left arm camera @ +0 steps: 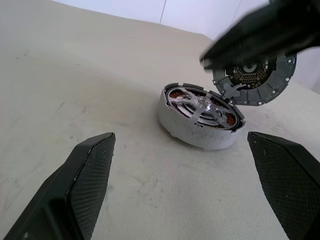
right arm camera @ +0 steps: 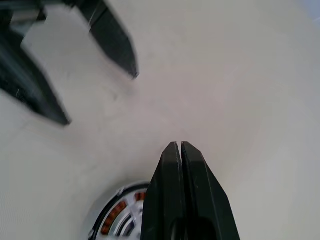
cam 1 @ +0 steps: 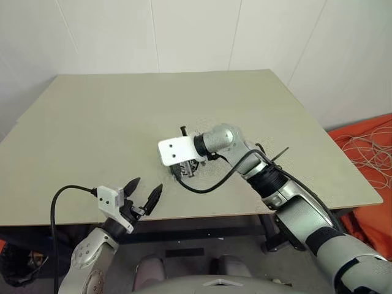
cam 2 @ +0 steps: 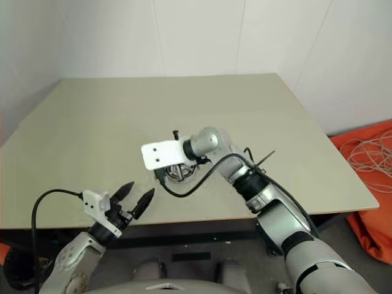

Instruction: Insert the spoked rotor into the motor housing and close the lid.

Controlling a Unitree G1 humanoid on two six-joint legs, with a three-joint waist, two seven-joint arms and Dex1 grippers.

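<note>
The motor housing (left arm camera: 176,116) sits on the table near the front edge, with the spoked rotor (left arm camera: 199,107) lying inside it, copper windings showing between the spokes. The lid (left arm camera: 256,80) stands tilted up at the housing's far side, its dark gold-flecked hub facing the rotor. My right gripper (right arm camera: 178,145) is shut with nothing between its fingers and hovers just above the housing (cam 1: 185,171), reaching across the lid's upper edge; I cannot tell if it touches. My left gripper (cam 1: 144,195) is open, a short way in front of the housing, its fingers (left arm camera: 85,180) empty.
The beige table (cam 1: 110,122) is bare around the housing, its front edge close behind my left gripper. An orange cloth with pale cables (cam 1: 367,147) lies on the floor past the table's right edge. White walls stand behind.
</note>
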